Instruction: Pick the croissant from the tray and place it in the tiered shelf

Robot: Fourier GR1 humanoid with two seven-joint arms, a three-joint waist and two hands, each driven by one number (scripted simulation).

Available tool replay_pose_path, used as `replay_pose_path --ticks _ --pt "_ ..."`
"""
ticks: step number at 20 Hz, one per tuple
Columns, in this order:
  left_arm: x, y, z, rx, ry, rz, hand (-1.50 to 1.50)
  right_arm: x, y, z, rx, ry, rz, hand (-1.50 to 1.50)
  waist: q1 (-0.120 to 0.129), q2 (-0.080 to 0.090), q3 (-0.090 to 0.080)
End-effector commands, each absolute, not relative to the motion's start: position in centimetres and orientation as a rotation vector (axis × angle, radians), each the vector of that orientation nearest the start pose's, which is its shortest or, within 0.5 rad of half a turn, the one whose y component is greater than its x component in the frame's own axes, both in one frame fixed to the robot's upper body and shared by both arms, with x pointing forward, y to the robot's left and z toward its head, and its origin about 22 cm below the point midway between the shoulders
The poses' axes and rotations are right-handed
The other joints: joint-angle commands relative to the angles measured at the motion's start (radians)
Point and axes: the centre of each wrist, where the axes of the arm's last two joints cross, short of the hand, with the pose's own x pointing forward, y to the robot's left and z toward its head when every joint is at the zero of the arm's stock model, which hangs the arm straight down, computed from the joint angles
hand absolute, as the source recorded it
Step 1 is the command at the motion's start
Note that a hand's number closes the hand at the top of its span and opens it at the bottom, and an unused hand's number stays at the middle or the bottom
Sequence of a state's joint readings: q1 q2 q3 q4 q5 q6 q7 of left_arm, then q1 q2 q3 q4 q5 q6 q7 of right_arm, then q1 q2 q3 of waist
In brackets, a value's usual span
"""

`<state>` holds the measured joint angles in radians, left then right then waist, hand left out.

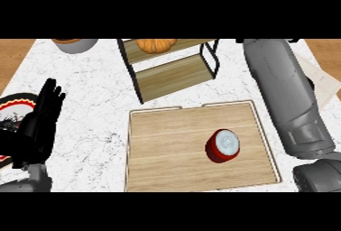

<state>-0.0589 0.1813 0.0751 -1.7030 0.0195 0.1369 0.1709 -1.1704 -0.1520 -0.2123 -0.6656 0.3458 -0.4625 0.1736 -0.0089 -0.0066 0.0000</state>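
Wooden tray (166, 171) near, croissant (156, 44) on far tiered shelf (174, 77), left hand (38, 125) straight-fingered, empty, right hand out of view.

I record a grey pot (75, 44) at the worktop's (86, 90) far-left corner, a patterned plate (15, 106) at its left edge, and a red can (223, 145) right of centre.

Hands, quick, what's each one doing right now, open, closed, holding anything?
Left hand: open, fingers straight, holding nothing.
Right hand: out of view; only its forearm shows.
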Motion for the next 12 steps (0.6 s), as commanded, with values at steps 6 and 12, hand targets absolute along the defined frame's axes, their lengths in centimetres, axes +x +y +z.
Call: replay_pose_path --ticks 6,12 --pt "25.6 26.3 6.7 0.268 -1.596 0.064 0.00 42.2 -26.8 21.4 -0.557 -1.637 0.003 -1.50 -0.021 -0.005 0.000" --pt "25.7 26.3 8.0 0.255 -1.598 0.053 0.00 37.8 -31.7 19.2 -0.492 -1.668 0.005 -1.50 -0.006 0.001 0.000"
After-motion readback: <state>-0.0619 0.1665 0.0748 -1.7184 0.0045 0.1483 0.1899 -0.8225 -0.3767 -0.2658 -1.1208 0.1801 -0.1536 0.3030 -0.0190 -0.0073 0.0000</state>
